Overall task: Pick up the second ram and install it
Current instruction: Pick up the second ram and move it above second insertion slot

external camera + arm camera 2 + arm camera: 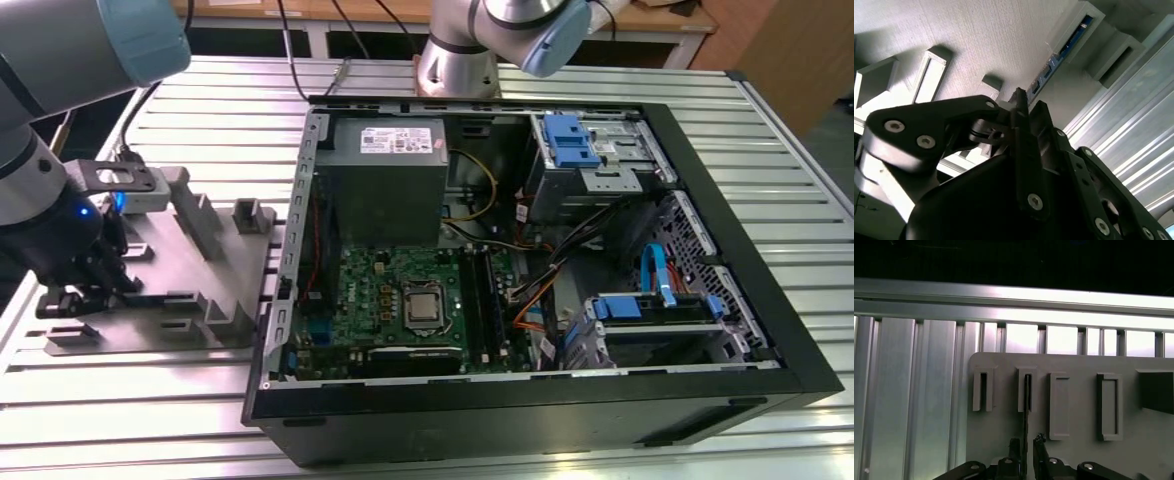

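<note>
Hand [1026, 441] part open around the second ram [1026, 400], upright on fixture plate [1079, 365]

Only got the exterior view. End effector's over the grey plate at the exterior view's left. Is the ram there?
Observer: Yes. In the first wrist view the ram stands edge-on in a slotted block, in line with the end effector.
Operator: Neighbour loaded?
Observer: No, the wide block next to it looks empty in that view.
Operator: Anything else loaded?
Observer: In the second wrist view, a board with blue on it sits in a longer block.
</note>
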Controlling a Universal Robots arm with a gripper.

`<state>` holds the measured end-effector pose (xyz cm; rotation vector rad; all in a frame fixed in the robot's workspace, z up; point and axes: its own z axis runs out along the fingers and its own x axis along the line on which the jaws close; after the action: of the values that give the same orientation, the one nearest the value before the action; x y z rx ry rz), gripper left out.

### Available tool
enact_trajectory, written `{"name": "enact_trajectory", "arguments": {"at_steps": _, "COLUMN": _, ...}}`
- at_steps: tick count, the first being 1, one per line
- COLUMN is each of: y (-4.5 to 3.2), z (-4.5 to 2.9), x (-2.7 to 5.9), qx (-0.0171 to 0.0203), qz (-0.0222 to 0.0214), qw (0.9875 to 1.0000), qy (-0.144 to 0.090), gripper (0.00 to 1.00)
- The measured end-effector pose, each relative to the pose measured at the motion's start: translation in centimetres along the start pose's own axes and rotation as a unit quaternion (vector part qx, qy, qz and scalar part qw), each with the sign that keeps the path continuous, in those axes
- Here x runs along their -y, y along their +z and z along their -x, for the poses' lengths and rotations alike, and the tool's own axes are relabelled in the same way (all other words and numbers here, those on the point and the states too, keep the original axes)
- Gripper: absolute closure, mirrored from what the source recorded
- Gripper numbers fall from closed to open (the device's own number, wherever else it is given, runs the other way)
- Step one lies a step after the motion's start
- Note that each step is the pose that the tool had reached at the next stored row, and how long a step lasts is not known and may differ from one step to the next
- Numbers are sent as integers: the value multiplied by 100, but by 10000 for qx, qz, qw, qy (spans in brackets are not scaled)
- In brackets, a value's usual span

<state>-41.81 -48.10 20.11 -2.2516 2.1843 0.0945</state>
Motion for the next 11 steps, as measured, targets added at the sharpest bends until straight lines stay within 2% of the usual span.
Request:
{"name": "enact_trajectory", "arguments": {"at_steps": 1, "y": -2, "z": 0, "x": 0, "qx": 0, "qz": 0, "qw": 10000, "qy": 0, "gripper": 73}}
{"name": "enact_trajectory", "arguments": {"at_steps": 2, "y": -3, "z": 0, "x": 0, "qx": 0, "qz": 0, "qw": 10000, "qy": 0, "gripper": 80}}
{"name": "enact_trajectory", "arguments": {"at_steps": 11, "y": 1, "z": -2, "x": 0, "qx": -1, "qz": 2, "qw": 10000, "qy": 0, "gripper": 80}}
